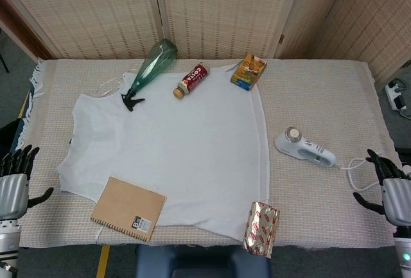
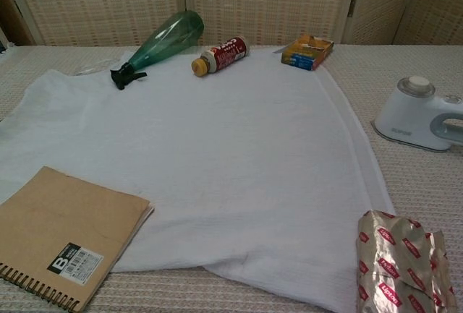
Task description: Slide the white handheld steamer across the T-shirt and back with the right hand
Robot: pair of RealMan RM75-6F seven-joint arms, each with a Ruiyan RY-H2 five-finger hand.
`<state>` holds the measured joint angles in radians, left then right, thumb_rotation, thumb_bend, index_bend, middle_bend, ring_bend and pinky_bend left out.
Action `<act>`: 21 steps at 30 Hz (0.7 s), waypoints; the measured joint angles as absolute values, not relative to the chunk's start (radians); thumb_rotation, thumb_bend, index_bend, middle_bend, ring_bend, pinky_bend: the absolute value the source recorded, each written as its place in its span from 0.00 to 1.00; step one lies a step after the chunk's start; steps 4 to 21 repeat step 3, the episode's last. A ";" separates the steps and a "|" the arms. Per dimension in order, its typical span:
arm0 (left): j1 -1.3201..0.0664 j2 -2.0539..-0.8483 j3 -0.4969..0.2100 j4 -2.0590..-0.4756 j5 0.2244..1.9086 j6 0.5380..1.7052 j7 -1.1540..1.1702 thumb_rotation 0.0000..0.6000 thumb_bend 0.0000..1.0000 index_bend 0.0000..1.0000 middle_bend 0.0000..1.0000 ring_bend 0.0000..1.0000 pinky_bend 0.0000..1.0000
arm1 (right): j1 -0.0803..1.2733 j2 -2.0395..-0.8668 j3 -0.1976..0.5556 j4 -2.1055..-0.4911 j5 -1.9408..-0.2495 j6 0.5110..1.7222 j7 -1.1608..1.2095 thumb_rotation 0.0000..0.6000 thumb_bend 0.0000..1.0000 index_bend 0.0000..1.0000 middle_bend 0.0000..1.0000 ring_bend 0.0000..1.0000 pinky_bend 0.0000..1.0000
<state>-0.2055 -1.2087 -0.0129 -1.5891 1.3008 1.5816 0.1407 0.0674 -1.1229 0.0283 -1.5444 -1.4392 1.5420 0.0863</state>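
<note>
The white handheld steamer (image 1: 304, 150) lies on the table just right of the white T-shirt (image 1: 180, 149), its cord trailing right. The chest view shows the steamer (image 2: 421, 116) at the right edge, beside the T-shirt (image 2: 217, 154). My right hand (image 1: 393, 194) is at the table's front right corner, well away from the steamer, fingers apart and holding nothing. My left hand (image 1: 13, 188) hangs off the table's front left corner, also open and empty. Neither hand appears in the chest view.
A green spray bottle (image 1: 149, 69), a red can-like bottle (image 1: 191, 79) and an orange box (image 1: 249, 70) lie along the shirt's far edge. A brown notebook (image 1: 128, 208) rests on the shirt's near left corner. A shiny foil packet (image 1: 261, 228) sits at the front edge.
</note>
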 measured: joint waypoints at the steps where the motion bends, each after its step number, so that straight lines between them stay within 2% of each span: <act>1: -0.194 -1.211 -0.007 -1.590 1.314 1.596 0.145 1.00 0.20 0.12 0.09 0.02 0.00 | 0.063 -1.120 0.025 -1.544 -1.443 1.542 0.096 0.98 0.10 0.01 0.22 0.14 0.33; 3: -0.173 -1.216 0.009 -1.595 1.340 1.611 0.160 1.00 0.20 0.12 0.09 0.03 0.00 | 0.059 -1.116 0.019 -1.543 -1.452 1.538 0.103 0.98 0.10 0.01 0.22 0.14 0.33; 21: -0.173 -1.216 0.009 -1.595 1.340 1.611 0.160 1.00 0.20 0.12 0.09 0.03 0.00 | 0.059 -1.116 0.019 -1.543 -1.452 1.538 0.103 0.98 0.10 0.01 0.22 0.14 0.33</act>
